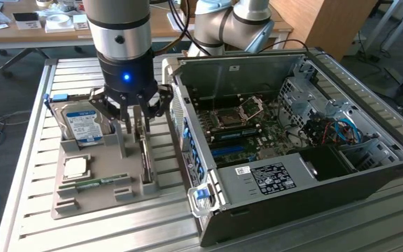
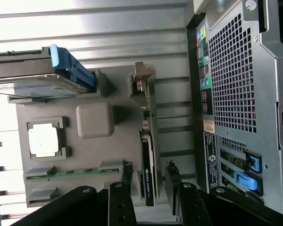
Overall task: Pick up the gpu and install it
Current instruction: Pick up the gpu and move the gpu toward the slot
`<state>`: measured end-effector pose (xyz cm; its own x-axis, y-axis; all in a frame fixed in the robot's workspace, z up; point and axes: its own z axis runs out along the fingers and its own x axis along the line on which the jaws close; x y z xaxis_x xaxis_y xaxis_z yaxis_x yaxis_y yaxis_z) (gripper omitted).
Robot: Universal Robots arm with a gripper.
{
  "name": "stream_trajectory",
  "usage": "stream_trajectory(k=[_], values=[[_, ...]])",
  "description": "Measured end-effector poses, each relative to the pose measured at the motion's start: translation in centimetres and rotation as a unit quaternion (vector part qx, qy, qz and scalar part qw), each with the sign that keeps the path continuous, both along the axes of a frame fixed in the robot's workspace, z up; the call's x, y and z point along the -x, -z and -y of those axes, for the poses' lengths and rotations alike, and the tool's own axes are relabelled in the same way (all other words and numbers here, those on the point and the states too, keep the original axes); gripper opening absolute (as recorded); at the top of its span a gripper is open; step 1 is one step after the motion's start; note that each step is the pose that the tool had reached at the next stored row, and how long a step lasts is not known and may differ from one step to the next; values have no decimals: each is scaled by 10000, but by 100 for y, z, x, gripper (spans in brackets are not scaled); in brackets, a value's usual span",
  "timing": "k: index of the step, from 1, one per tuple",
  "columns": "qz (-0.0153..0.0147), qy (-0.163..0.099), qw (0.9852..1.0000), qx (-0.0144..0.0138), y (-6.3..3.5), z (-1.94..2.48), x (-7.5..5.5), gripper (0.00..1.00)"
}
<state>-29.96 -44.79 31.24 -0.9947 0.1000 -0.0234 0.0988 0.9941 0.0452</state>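
Note:
The gpu (image 1: pixel 145 163) stands on its long edge in a slot of the grey holder tray (image 1: pixel 96 202), on the side of the tray nearest the computer case. In the wrist view the gpu (image 2: pixel 147 141) appears edge-on as a thin strip, dark with a tan upper part. My gripper (image 1: pixel 137 128) hangs straight above it, open. The two fingers (image 2: pixel 127 176) stand either side of the card's dark end with a gap on each side, and my gripper (image 2: pixel 149 181) holds nothing.
The tray also carries a silver blue-labelled hard drive (image 1: pixel 82 123), a square processor (image 1: pixel 75 167), a green memory stick (image 1: pixel 100 182) and a grey post (image 1: pixel 119 142). The open computer case (image 1: pixel 369 178) lies close on the exterior view's right, its motherboard (image 1: pixel 243 126) exposed.

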Motion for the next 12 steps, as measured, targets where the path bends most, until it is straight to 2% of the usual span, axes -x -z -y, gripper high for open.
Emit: stream_trajectory(k=[9, 12], values=[[0, 0, 10000, 1, 99, 0, 0, 42], [-1, 0, 10000, 1, 104, 0, 0, 42]])
